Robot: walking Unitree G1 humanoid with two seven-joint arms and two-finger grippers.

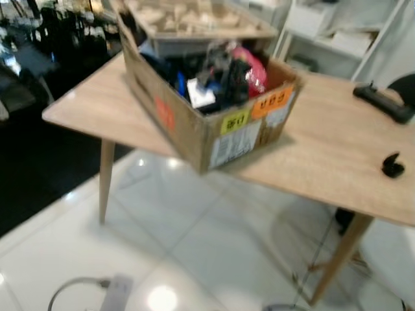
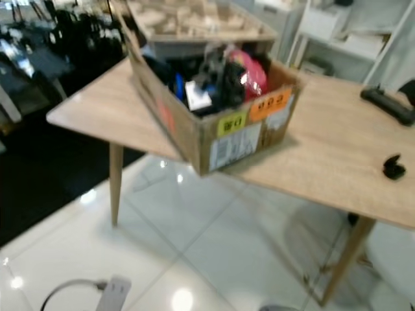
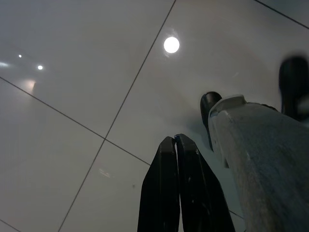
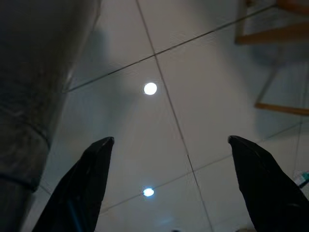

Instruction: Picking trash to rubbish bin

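Note:
An open cardboard box stands on a light wooden table, at its front edge. It is packed with mixed items, among them a red bag, black pieces and a white card. Orange and yellow stickers mark its front. My left gripper hangs over the white floor tiles with its fingers pressed together, holding nothing. My right gripper also points down at the tiles, fingers wide apart and nothing between them.
A small black object and a black remote-like bar lie on the table's right side. A tray of wooden pieces sits behind the box. A white power strip with cable lies on the floor. Shelves stand behind.

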